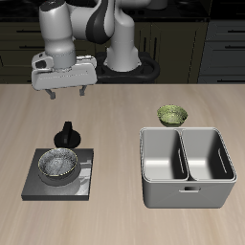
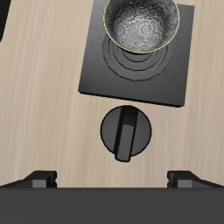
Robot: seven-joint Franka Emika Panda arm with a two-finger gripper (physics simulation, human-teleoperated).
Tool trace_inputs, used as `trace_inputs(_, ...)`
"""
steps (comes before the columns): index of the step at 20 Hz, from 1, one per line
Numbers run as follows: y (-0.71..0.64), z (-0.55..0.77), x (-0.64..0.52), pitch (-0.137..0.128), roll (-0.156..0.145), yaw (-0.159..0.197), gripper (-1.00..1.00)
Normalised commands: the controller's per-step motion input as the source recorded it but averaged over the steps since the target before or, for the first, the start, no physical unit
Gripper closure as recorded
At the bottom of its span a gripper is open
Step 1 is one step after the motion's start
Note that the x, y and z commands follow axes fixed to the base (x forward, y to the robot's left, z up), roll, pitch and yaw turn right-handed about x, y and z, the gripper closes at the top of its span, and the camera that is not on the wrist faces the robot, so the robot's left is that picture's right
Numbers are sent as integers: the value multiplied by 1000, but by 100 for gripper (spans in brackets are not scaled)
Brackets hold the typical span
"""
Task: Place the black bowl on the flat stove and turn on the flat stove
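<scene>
The jaws stand spread and hold nothing, the gripper (image 1: 65, 93) hanging in the air above the knob (image 1: 68, 134) (a small round black one) at the back edge of the flat stove (image 1: 80, 186). The black bowl (image 1: 59, 166) sits upright on the stove. Well apart on the surface (image 1: 115, 115) stand a grey two-compartment tray (image 1: 188, 189) and, behind it, an olive-green bowl (image 1: 172, 115).

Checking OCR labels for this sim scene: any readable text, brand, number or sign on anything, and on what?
None readable in either view.
flat stove: only concentric ring marks, no lettering.
knob: plain black, no markings.
black bowl: mottled inside, no text.
grey metal tray and olive-green bowl: unmarked.
gripper: no label visible.
</scene>
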Motion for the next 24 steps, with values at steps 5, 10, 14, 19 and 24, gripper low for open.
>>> trace_inputs(5,-66,-301,-63,22,-28,-54,-100)
trace_inputs(10,-219,-215,-113,-13,-43,-62,-100)
trace_inputs(14,-101,-154,-9,-13,-18,-29,-100)
trace_inputs(19,-28,-110,26,2,-8,-15,-100)
trace_inputs(24,39,-105,62,-9,8,2,-100)
